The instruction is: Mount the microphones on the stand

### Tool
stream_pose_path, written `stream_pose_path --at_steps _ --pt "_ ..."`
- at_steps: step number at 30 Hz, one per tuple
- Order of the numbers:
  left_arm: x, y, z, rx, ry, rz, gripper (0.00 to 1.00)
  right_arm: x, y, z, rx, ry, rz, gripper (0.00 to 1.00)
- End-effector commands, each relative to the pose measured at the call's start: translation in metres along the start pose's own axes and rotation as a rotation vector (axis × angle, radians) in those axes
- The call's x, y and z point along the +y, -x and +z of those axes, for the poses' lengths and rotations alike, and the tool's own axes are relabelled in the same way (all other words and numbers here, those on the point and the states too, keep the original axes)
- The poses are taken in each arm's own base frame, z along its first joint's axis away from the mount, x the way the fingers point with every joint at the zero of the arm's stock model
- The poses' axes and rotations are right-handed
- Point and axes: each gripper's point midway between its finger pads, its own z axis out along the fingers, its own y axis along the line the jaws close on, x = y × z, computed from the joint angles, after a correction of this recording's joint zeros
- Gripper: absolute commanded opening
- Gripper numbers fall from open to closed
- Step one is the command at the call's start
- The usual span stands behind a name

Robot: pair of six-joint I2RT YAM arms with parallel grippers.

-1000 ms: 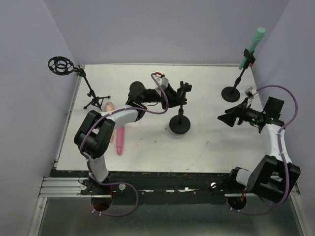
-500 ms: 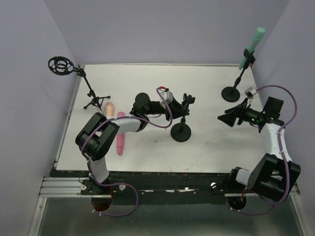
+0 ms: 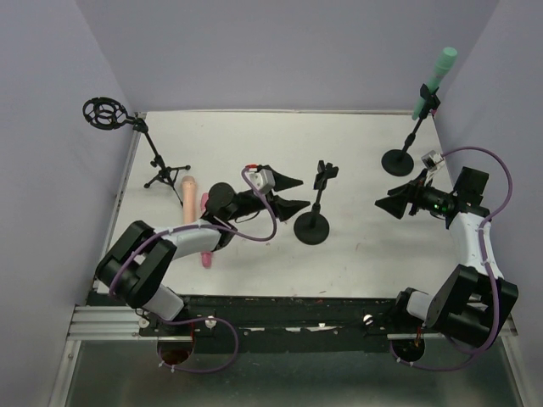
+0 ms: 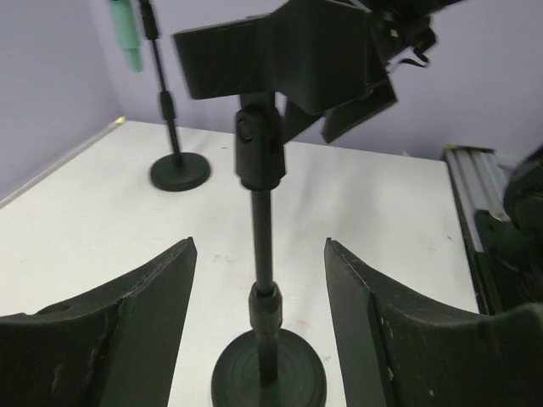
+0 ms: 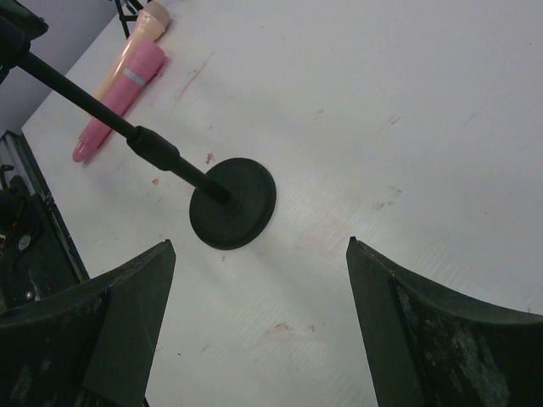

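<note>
The mint green microphone (image 3: pixel 433 79) sits clipped upright in the far right stand (image 3: pixel 397 159). Flat on the table at the left lie the peach microphone (image 3: pixel 188 191) and the pink microphone (image 3: pixel 206 257), the pink one partly under my left arm. In the middle a round-based stand (image 3: pixel 311 227) holds its clip (image 3: pixel 325 174) with no microphone in it. My left gripper (image 3: pixel 291 192) is open just left of this stand; in the left wrist view its pole (image 4: pixel 258 212) rises ahead between the parted fingers, untouched. My right gripper (image 3: pixel 392 202) hangs open to the stand's right, holding nothing.
A tripod stand (image 3: pixel 159 172) with a round shock mount (image 3: pixel 105 113) stands at the far left corner. Purple walls close the table on three sides. The right wrist view shows the middle stand's base (image 5: pixel 233 203) and both lying microphones, pink (image 5: pixel 119 102) and peach (image 5: pixel 142 30).
My left gripper has opened, let go of the middle stand, and drawn back to the left. The stand had shifted slightly right and nearer. The right arm has not moved.
</note>
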Motion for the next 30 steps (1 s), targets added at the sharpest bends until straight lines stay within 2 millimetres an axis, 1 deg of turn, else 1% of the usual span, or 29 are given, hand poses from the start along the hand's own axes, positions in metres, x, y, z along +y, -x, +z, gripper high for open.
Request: stream_pose_path --at_steps 1,2,3,5,7,8,10,12,16,20,24,28,30 --pt "0.019 0.004 -0.023 -0.045 0.304 -0.005 0.70 0.001 0.005 -0.002 0.002 -0.006 -0.017 0.90" --pt "0.025 -0.002 -0.029 -0.029 0.401 -0.007 0.71 0.002 0.005 -0.002 0.001 -0.005 -0.017 0.90" --pt "0.023 -0.007 -0.030 -0.014 0.445 -0.002 0.71 0.003 0.005 -0.002 0.000 -0.002 -0.015 0.90" --pt "0.032 -0.014 -0.039 -0.003 0.603 -0.024 0.72 0.003 0.006 -0.002 -0.002 0.002 -0.017 0.90" --pt "0.028 -0.016 -0.036 -0.022 0.651 -0.020 0.73 0.004 0.006 -0.002 -0.002 0.003 -0.015 0.90" --pt "0.022 -0.017 -0.031 -0.030 0.646 -0.008 0.73 0.004 0.007 -0.003 -0.004 0.000 -0.019 0.90" --pt "0.017 -0.016 -0.019 -0.051 0.653 0.023 0.73 0.005 0.007 -0.003 -0.003 0.000 -0.021 0.90" --pt "0.019 -0.017 -0.011 -0.074 0.671 0.037 0.73 0.005 0.007 -0.003 -0.003 -0.002 -0.024 0.90" --pt "0.028 -0.025 0.004 -0.089 0.702 0.050 0.73 0.005 0.007 -0.003 -0.003 -0.002 -0.024 0.90" --pt "0.030 -0.032 0.019 -0.089 0.700 0.047 0.70 0.006 0.008 -0.003 -0.005 0.002 -0.023 0.90" --pt "0.032 -0.036 0.029 -0.082 0.703 0.044 0.60 0.006 0.009 -0.003 -0.007 0.004 -0.022 0.90" --pt "0.032 -0.042 0.035 -0.068 0.691 0.044 0.55 0.007 0.009 -0.003 -0.007 0.008 -0.021 0.90" --pt "0.030 -0.043 0.038 -0.068 0.674 0.044 0.47 0.007 0.009 -0.003 -0.006 0.007 -0.021 0.90"
